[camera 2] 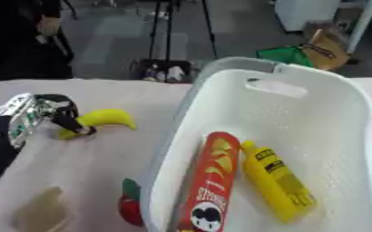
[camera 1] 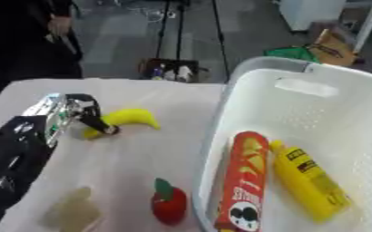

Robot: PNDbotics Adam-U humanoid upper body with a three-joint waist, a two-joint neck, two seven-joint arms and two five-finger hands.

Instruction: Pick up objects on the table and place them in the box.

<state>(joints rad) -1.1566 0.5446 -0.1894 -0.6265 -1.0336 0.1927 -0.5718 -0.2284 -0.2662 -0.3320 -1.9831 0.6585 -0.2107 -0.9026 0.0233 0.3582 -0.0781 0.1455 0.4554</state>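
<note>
A yellow banana (camera 1: pixel 132 118) lies on the white table to the left of the white basket (camera 1: pixel 316 90). My left hand (camera 1: pixel 76 111) reaches in from the left, its dark fingers (camera 1: pixel 102 125) curled at the banana's near end and touching it. A red apple-like fruit with a green top (camera 1: pixel 168 203) stands near the table's front edge beside the basket wall. Inside the basket lie a red chip can (camera 1: pixel 241 181) and a yellow bottle (camera 1: pixel 306 180), side by side. My right hand shows in neither view.
A pale tan flat thing (camera 1: pixel 72 210) lies at the front left of the table. A dark crate with small items (camera 1: pixel 169 70) stands on the floor behind the table. A person in dark clothes stands at the far left.
</note>
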